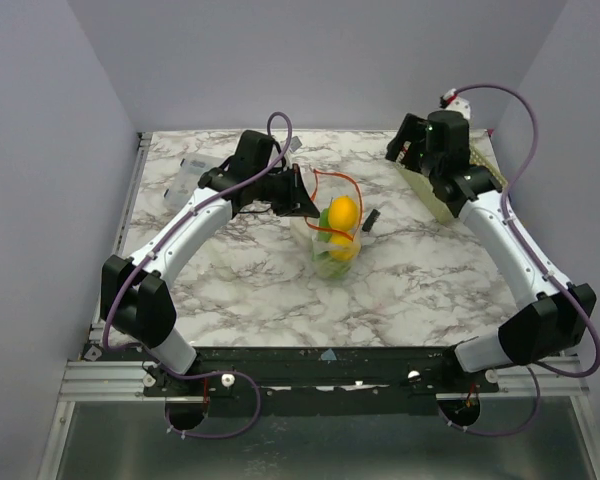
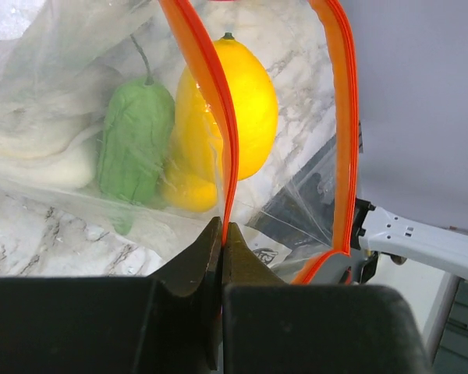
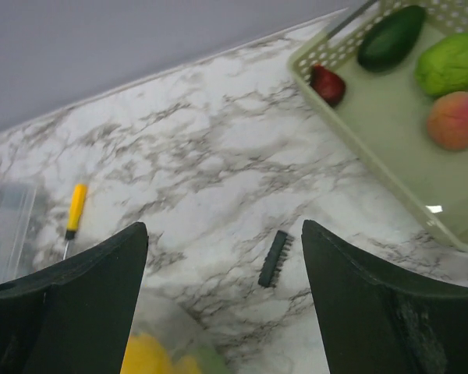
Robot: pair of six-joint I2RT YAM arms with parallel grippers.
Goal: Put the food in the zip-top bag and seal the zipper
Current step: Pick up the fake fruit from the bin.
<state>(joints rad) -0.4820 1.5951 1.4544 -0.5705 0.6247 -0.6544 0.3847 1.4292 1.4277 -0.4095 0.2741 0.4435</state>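
Observation:
The clear zip-top bag (image 1: 329,245) lies mid-table with its mouth toward the back. Inside it are a yellow fruit (image 1: 343,212) and green food. In the left wrist view the yellow fruit (image 2: 242,109) and a green vegetable (image 2: 132,140) show through the bag (image 2: 54,86). My left gripper (image 2: 221,226) is shut on the near strip of the orange-red zipper (image 2: 217,117), which holds the mouth open. From above, this left gripper (image 1: 302,195) sits at the bag's left rim. My right gripper (image 1: 408,152) hovers open over the back right; nothing sits between the right gripper (image 3: 225,226) fingers.
A pale green basket (image 3: 382,140) at the back right holds a dark green piece (image 3: 390,35), a light green one (image 3: 451,62), a peach-coloured one (image 3: 455,119) and a dark red one (image 3: 327,83). A small black comb-like part (image 3: 273,259) and a yellow-handled stick (image 3: 76,209) lie on the marble. A clear box (image 1: 185,175) sits back left.

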